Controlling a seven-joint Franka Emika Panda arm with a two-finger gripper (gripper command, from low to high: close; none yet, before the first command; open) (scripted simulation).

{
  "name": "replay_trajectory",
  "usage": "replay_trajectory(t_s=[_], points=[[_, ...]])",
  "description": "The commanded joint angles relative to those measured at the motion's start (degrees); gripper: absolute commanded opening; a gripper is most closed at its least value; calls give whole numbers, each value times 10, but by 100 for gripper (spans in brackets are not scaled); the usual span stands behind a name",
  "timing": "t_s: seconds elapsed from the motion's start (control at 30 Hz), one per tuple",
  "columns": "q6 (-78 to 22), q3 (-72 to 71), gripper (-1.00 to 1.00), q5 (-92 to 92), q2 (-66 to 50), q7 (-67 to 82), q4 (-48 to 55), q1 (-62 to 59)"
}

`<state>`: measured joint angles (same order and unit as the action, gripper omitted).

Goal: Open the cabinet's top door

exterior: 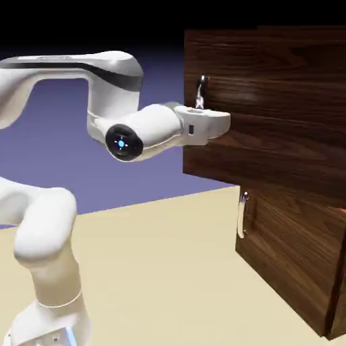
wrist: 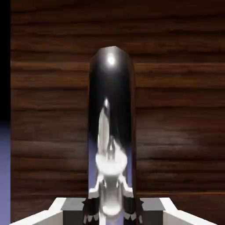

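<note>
The exterior view shows the whole front of the cabinet (exterior: 338, 277) that fits in the frame, with two doors and two handles, one of each above the other; the hand view shows just one door and one handle, close up. The top door (exterior: 270, 101) stands partly open, its free edge jutting toward the exterior view's left, past the free edge of the lower door (exterior: 290, 263). The top handle (exterior: 202, 88), silver and upright, sits near that free edge; the lower handle (exterior: 242, 216) is near the lower door's free edge, above the pale desk (exterior: 155, 284). There is one white arm (exterior: 115, 67), reaching in from the exterior view's left. Its jaws (wrist: 112, 211) are closed on the top handle: the hand view shows the handle's shiny bar between the two fingertips (wrist: 151, 208), one on each side, near the bar's lower part in that view. In the exterior view the hand hides this grip, and only the upper part of the handle shows above it. The handle's face carries bright reflections, seen only in detail in the hand view.
</note>
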<state>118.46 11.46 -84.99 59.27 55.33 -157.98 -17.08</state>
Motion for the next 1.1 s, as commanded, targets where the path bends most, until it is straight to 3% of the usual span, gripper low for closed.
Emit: replay_trajectory(t_s=[0.0,0.47,0.77,1.07], points=[[-22,21,-100,22,-2,-2,4,-1],[-348,312,-100,259,-140,21,173,72],[-528,498,-100,321,-251,53,336,218],[-625,677,-100,357,-280,56,461,403]])
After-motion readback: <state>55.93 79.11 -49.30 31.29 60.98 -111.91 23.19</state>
